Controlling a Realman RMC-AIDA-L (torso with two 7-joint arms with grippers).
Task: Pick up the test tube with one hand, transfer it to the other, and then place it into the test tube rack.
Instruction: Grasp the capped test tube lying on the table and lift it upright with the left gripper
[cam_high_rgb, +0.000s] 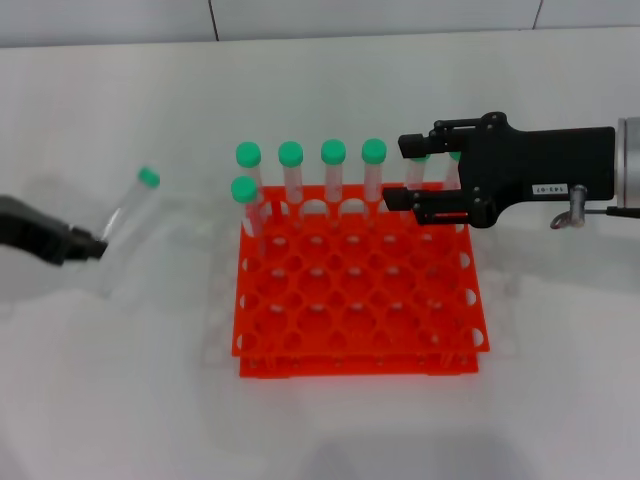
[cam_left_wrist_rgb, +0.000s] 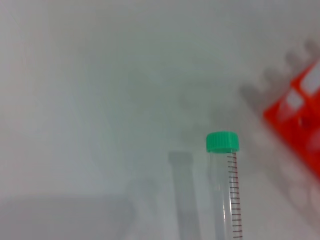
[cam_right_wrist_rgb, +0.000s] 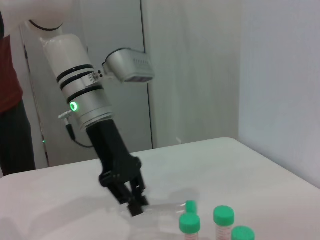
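The test tube (cam_high_rgb: 128, 208), clear with a green cap, is tilted above the table at the left, cap pointing up and away. My left gripper (cam_high_rgb: 90, 245) is shut on its lower end. The left wrist view shows the tube (cam_left_wrist_rgb: 223, 185) with its cap and scale marks, and the right wrist view shows the left gripper (cam_right_wrist_rgb: 134, 202) holding the tube (cam_right_wrist_rgb: 167, 209). The orange-red test tube rack (cam_high_rgb: 360, 365) stands at the table's middle. My right gripper (cam_high_rgb: 405, 172), the one with a white label, hovers open over the rack's back right corner.
Several green-capped tubes (cam_high_rgb: 290, 170) stand in the rack's back row, one (cam_high_rgb: 245, 200) sits in the second row at the left, and two are partly hidden behind the right gripper. The rack's front rows are unfilled holes. A rack corner (cam_left_wrist_rgb: 300, 115) shows in the left wrist view.
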